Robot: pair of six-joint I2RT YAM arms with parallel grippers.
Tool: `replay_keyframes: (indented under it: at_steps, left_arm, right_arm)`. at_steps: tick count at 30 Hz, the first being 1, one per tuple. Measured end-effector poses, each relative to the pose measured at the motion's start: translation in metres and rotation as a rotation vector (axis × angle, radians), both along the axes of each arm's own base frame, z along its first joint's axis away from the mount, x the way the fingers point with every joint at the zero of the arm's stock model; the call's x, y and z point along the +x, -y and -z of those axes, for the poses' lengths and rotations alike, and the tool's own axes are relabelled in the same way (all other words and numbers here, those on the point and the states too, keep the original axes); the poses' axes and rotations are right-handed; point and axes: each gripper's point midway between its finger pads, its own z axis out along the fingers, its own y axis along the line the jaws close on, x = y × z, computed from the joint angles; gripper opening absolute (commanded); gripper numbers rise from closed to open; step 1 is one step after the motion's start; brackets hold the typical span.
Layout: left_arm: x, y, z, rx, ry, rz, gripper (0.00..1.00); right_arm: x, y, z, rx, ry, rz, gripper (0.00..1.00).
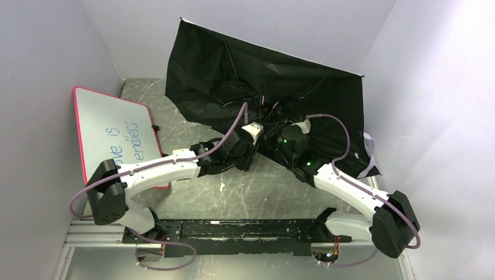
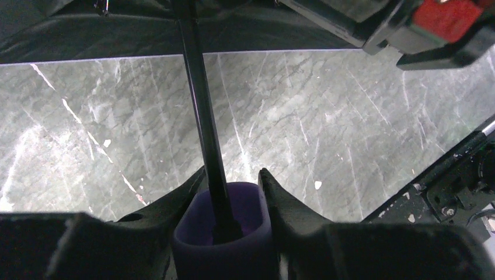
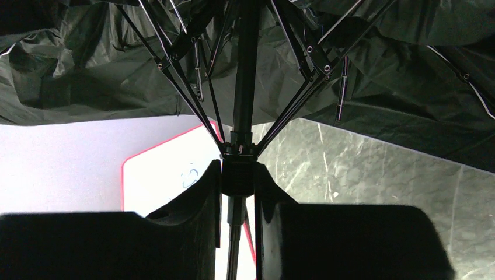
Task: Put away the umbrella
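Umbrella [image 1: 233,64] open, right of the whiteboard [image 1: 114,131], on the far part of the surface [image 1: 257,192]. The canopy is tipped up so its dark underside faces the arms, with a thin pale trim along the top edge. A pale scrap of fabric [image 1: 368,154] shows at the canopy corner farthest from the whiteboard; can't tell if it is the strap.

Left end effector [image 2: 230,178] is clamped on the lavender handle [image 2: 225,233], a finger pressed on each side. The black shaft [image 2: 201,105] runs up out of the handle toward the canopy.

Right end effector [image 3: 237,169] is clamped on the runner [image 3: 237,175], the black collar on the shaft where the ribs [image 3: 175,76] fan out. Fingers touch both sides of it. Ribs are spread and the fabric hangs slack and creased between them.

Both arms meet under the canopy, the left one on the whiteboard side. Whiteboard leans against the wall, red-rimmed, with blue writing. Small pale flecks sit on the grey marbled surface.
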Motion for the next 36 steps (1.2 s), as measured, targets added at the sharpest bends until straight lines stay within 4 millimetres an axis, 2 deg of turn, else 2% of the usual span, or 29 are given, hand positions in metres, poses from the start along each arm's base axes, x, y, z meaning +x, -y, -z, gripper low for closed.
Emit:
replay_keyframes:
  at_steps: [5,16,19,22,27,36]
  left_arm:
    - [0.002,0.000,0.019,0.015,-0.001,-0.009,0.05]
    - [0.014,0.000,0.075,0.078,-0.048,-0.046,0.05]
    - [0.017,-0.003,0.091,0.095,-0.064,-0.057,0.05]
    - [0.018,-0.005,0.105,0.107,-0.080,-0.059,0.05]
    - [0.019,-0.002,0.111,0.087,-0.084,-0.049,0.05]
    - [0.034,-0.006,0.111,0.051,-0.060,-0.076,0.05]
  right_arm:
    - [0.001,0.004,0.020,-0.003,-0.007,0.002,0.00]
    - [0.011,0.003,0.082,-0.056,-0.097,-0.031,0.01]
    - [0.012,0.002,0.099,-0.072,-0.126,-0.046,0.11]
    - [0.011,0.003,0.113,-0.092,-0.150,-0.071,0.31]
    - [0.003,0.013,0.121,-0.160,-0.154,-0.100,0.53]
    - [-0.022,0.037,0.120,-0.278,-0.190,-0.117,0.63]
